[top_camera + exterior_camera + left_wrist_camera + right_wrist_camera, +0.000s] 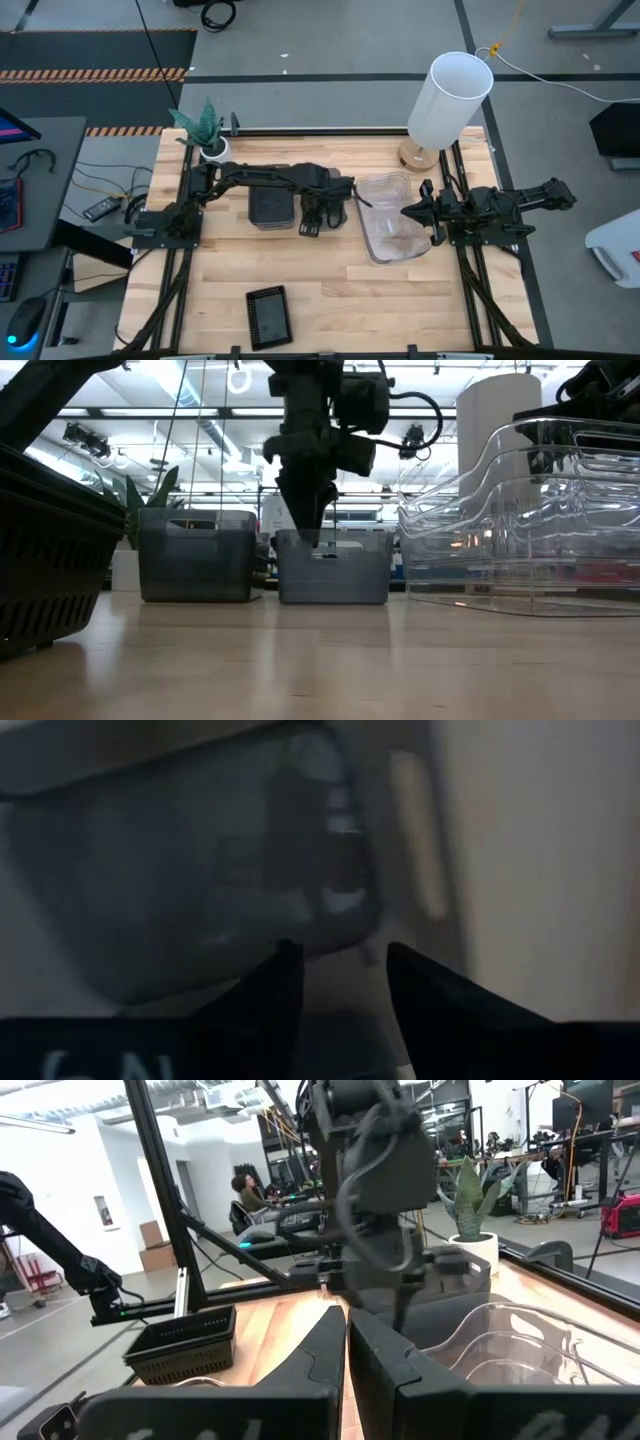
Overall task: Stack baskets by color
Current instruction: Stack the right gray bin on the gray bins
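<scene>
The left gripper (312,222) is seen poised over a smoky grey basket (332,568), fingers parted at its rim — whether they touch it cannot be told. Another grey basket (196,555) sits just beside it. The right gripper (412,211) is shut at the edge of the clear baskets (392,230). A black mesh basket (268,316) lies apart on open table (400,300).

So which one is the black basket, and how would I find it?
Start at the tall white cylinder at the table's far edge, then come to the near edge on the left arm's side. The small black basket lies there alone. It is deep, dark and mesh-patterned, unlike the see-through clear baskets and the smoky grey basket.
</scene>
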### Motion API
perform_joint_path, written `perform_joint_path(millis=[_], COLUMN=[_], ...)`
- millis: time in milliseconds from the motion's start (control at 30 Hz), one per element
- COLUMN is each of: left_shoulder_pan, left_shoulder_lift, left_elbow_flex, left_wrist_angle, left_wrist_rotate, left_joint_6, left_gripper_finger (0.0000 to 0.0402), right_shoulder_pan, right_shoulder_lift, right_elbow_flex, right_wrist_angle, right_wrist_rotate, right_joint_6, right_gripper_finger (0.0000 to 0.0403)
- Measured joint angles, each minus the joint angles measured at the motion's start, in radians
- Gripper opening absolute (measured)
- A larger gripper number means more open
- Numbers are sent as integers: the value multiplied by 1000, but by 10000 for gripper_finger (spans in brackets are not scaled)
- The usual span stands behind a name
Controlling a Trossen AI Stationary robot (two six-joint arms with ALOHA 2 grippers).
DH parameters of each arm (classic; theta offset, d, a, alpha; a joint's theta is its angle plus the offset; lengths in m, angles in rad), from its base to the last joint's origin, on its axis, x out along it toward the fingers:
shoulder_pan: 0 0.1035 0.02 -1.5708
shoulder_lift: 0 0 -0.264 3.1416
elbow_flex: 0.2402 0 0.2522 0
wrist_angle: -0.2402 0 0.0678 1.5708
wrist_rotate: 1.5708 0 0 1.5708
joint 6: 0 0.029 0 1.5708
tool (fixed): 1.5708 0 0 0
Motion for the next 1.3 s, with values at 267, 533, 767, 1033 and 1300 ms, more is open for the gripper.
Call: perform_joint_path(millis=[267, 533, 767, 1033, 1300], left_shoulder_pan=[106, 237, 259, 268, 274], left_shoulder_lift=[-2, -2, -2, 4, 79], left_elbow_flex=[29, 29, 20, 20, 19], left_wrist_angle=[30, 128, 158, 168, 159], left_wrist_rotate=[-57, -101, -112, -130, -134], left_joint_6=[48, 48, 82, 111, 72], left_gripper_finger=[131, 117, 117, 117, 117], right_shoulder_pan=[0, 0, 0, 0, 0], right_shoulder_lift=[0, 0, 0, 0, 0], right_elbow_flex=[0, 0, 0, 0, 0], right_wrist_angle=[0, 0, 0, 0, 0], right_wrist_rotate=[0, 0, 0, 0, -1], right_joint_6=[0, 0, 0, 0, 0], right_gripper_finger=[22, 22, 22, 22, 22])
